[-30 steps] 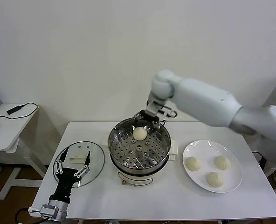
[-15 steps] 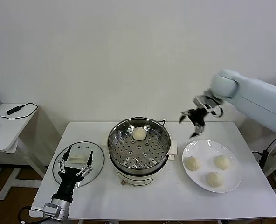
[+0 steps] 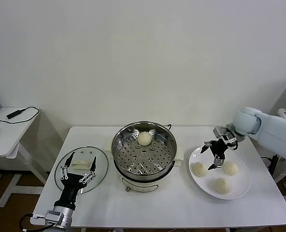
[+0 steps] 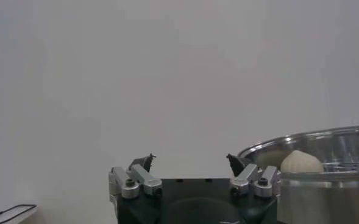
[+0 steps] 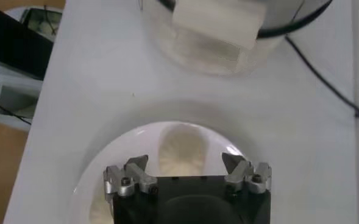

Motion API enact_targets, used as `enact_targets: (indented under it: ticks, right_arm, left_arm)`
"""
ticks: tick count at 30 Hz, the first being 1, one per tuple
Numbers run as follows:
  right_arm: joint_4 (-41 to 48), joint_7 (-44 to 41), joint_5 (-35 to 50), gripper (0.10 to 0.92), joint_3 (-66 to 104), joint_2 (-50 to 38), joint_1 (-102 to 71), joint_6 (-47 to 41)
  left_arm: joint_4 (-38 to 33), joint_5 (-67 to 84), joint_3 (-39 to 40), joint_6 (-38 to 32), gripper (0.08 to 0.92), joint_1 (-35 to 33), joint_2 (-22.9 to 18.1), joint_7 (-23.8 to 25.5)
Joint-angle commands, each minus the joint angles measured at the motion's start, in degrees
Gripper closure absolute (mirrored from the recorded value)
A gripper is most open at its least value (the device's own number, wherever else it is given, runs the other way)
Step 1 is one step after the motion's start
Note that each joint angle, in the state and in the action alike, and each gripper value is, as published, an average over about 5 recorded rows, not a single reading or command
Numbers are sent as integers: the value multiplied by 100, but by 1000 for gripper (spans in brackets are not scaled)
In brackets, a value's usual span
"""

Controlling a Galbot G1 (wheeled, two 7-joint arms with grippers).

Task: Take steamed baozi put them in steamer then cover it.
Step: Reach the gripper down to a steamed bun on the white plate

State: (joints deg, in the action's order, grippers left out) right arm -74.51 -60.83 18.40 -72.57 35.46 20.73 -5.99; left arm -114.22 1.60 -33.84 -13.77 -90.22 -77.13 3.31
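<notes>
Now the right gripper (image 3: 214, 155), jaws apart, hovers over three smooth cream baozi (image 3: 222, 185) on the plate (image 3: 241, 191).

White table (image 3: 172, 203), carrying glass cover (image 3: 80, 169) at left, steamer (image 3: 144, 153) at centre, white plate (image 3: 242, 188) at right.

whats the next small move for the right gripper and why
Probably lower the right gripper onto the nearest bun on the plate and close on it. It hangs open and empty just above the plate, the right wrist view shows a bun between its spread fingers, three buns remain on the plate, and only one sits in the steamer. The left gripper waits open over the lid.
</notes>
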Motion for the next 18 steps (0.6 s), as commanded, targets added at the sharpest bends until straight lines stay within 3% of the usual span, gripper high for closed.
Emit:
enact_targets:
  ticks: [1,18]
  right_arm:
    - [149,612,-174,203,124,-1,-615,-287]
    - [548,658,-338,203,590,370,-1164,-271]
  left_arm:
    - [23,-5,-7,-2,177,0,-1,0]
    - [25,1,-41,-36,177,-15,13,2]
